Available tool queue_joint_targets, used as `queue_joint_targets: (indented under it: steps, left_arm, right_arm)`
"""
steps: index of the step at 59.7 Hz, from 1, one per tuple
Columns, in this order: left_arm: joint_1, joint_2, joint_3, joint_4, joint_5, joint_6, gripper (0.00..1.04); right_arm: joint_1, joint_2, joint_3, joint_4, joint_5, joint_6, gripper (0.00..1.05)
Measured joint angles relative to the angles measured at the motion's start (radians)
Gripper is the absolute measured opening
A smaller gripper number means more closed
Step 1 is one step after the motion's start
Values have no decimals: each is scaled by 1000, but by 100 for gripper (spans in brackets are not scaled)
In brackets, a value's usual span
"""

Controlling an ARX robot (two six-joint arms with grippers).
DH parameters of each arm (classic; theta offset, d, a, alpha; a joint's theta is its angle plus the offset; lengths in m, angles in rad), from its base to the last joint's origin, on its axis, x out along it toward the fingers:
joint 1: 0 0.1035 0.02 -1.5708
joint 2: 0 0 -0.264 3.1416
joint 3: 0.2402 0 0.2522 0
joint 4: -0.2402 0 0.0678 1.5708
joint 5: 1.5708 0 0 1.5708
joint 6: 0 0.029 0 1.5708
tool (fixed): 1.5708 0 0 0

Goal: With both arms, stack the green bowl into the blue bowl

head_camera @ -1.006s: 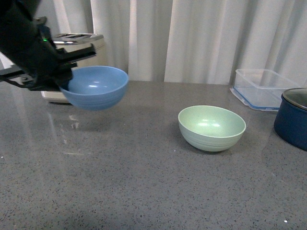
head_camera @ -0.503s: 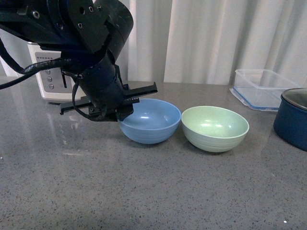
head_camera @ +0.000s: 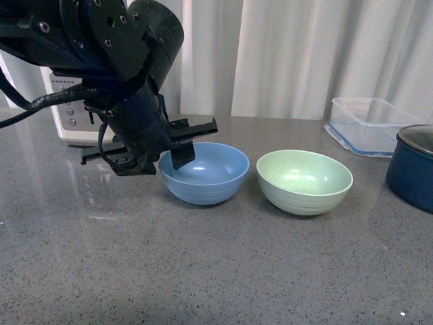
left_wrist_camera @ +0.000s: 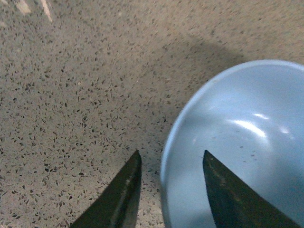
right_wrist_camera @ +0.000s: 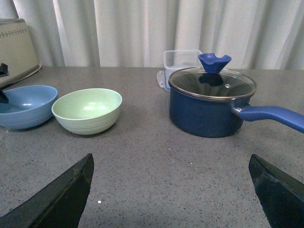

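**One step in hand: free the rim, then lift the other bowl**

At the far left stands a pale appliance (head_camera: 67, 115), mostly hidden behind the left arm. The left gripper (left_wrist_camera: 171, 154) is parted to a moderate gap and holds nothing. One finger is outside the left rim of the blue bowl (head_camera: 206, 172) and the other is inside it. The blue bowl sits upright on the grey countertop (head_camera: 203, 277), left of centre. The green bowl (head_camera: 304, 181) sits upright just to its right, with a narrow gap between them in the front view. Neither bowl holds anything.

Procedure, as judged:
1. Raise the left gripper straight up so the inner finger does not drag the blue bowl.
2. Keep the blue bowl where it is, since a sideways nudge would push it into the green bowl.
3. Bring the right gripper (right_wrist_camera: 171, 159), spread wide and holding nothing, to the green bowl's right rim.

To the far right are a clear container (head_camera: 372, 125) and a navy pot (right_wrist_camera: 211, 107).

Limits of view:
- It cannot be told whether the inner finger touches the bowl wall.
- The right wrist view overlaps the two bowls, so the gap cannot be confirmed there.
- The pot is cut off in the front view.
- The right gripper is absent from the front view.
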Motion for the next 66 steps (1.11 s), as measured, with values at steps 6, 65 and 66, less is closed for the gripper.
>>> queue_joint_targets:
  steps: [6,65,66]
  left_arm:
    - [8,-124,-75,100,31,36,63]
    - [230,-1028,-1356,1100,114,455,4]
    - [231,-1035,-1361,1100,116,455,4]
  right_arm:
    - [0,0,0,0,0,0,95]
    - [0,0,0,0,0,0,95]
    - [0,0,0,0,0,0,95]
